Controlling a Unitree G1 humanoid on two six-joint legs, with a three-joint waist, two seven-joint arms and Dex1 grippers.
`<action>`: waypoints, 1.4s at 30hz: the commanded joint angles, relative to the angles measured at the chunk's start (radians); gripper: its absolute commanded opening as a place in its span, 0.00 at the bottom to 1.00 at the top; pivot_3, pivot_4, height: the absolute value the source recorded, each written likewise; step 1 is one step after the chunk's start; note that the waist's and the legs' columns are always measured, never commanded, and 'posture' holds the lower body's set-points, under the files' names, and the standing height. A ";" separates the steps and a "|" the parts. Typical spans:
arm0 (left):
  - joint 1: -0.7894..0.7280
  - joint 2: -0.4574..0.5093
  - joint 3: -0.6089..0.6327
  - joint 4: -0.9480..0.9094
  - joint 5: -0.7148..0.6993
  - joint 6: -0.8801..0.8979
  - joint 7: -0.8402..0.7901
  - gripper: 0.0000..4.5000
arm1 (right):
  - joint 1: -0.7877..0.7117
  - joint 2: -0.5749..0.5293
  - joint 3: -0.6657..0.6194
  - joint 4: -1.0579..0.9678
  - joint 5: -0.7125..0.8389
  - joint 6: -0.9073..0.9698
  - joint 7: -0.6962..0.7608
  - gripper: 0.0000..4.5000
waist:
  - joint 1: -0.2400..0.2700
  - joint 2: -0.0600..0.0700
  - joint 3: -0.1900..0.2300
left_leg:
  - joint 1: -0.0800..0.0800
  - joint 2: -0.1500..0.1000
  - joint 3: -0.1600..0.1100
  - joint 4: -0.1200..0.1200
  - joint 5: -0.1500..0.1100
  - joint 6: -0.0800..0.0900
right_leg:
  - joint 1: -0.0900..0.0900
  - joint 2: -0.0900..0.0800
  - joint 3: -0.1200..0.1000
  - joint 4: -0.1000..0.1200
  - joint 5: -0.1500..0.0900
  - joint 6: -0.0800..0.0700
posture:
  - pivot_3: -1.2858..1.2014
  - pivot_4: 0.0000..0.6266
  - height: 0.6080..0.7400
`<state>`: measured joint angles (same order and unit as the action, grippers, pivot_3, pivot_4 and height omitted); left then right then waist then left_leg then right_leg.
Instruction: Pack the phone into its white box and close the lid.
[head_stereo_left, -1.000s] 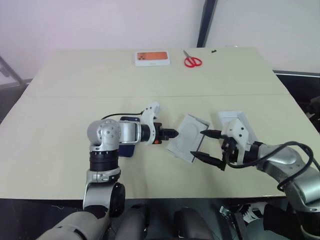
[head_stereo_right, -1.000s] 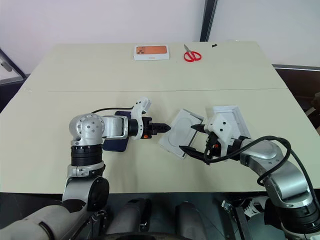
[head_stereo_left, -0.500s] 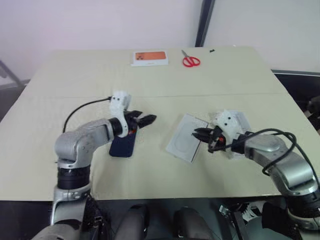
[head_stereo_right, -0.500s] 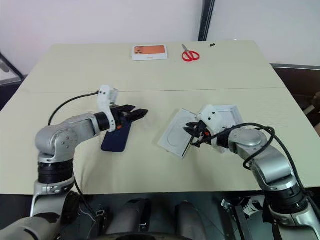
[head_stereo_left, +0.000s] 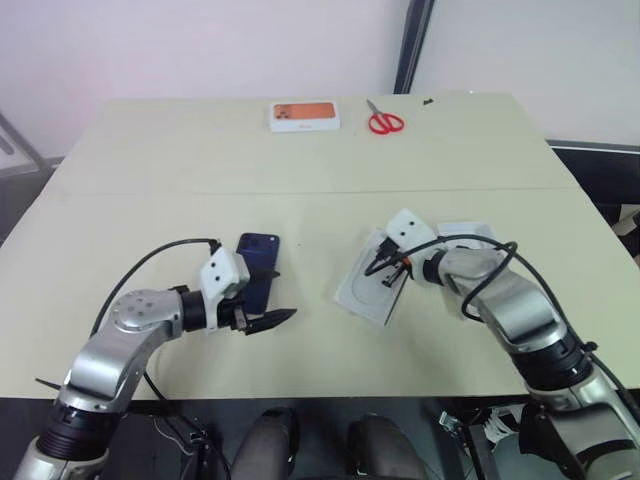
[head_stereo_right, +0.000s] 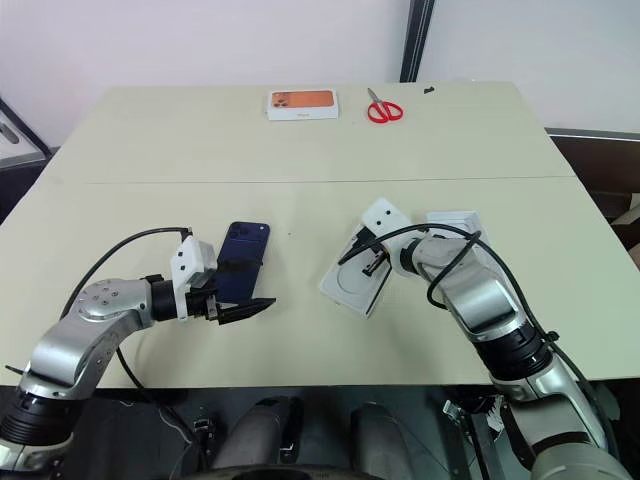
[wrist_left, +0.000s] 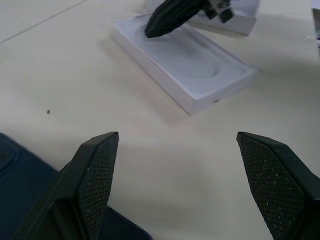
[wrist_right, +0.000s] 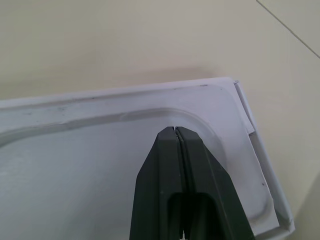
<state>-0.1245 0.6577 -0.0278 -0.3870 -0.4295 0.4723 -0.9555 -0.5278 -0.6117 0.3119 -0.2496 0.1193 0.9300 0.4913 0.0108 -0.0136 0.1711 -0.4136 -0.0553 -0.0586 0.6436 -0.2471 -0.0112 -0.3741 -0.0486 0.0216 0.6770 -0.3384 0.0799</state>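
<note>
Right gripper (head_stereo_left: 380, 270): we see it clenched, empty, tips over the box's (head_stereo_left: 362, 295) recessed floor.
Left gripper (head_stereo_left: 263, 297): spread wide, grasping nothing, low over the counter (head_stereo_left: 150, 200).
Phone (head_stereo_left: 259, 272): flat on the counter, just beside the left gripper, partly under it.
Box: open, between both arms.
Lid (head_stereo_left: 472, 232): beyond the right arm, mostly hidden.

No words, brand names or numbers are showing clearly enough to read; the white box with an orange picture (head_stereo_left: 304, 116) at the table's far edge is carrying a printed image but no legible lettering, and the phone (head_stereo_left: 259, 270) and white box (head_stereo_left: 367, 293) are showing no markings
</note>
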 joint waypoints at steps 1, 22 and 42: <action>0.007 -0.002 0.006 -0.057 -0.031 -0.016 -0.003 0.88 | -0.017 -0.001 -0.004 -0.007 -0.042 -0.005 -0.013 0.01 | -0.001 0.000 0.000 | 0.000 0.000 0.000 0.000 0.000 0.000 | 0.000 0.000 0.000 0.000 0.000 0.000 | 0.52 0.24 1.00; 0.030 -0.008 0.007 -0.052 0.006 -0.062 0.017 0.88 | -0.032 0.013 -0.002 -0.040 -0.116 -0.023 0.036 0.01 | -0.008 0.000 0.000 | 0.000 0.000 0.000 0.000 0.000 0.000 | 0.000 0.000 0.000 0.000 0.000 0.000 | 0.52 0.24 1.00; 0.081 0.054 0.022 -0.063 0.024 -0.096 -0.011 0.88 | 0.210 -0.153 -0.020 -0.311 0.133 -0.098 0.357 0.86 | -0.004 0.001 0.000 | 0.000 0.000 0.000 0.000 -0.001 0.001 | 0.001 0.000 0.000 -0.001 0.000 0.000 | 0.52 0.24 1.00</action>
<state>-0.0447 0.7021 -0.0067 -0.4150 -0.4047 0.3987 -0.9606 -0.3024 -0.7686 0.2908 -0.5533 0.2676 0.8298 0.8690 0.0064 -0.0129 0.1716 -0.4135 -0.0551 -0.0589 0.6436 -0.2477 -0.0100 -0.3735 -0.0484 0.0214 0.6763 -0.3385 0.0801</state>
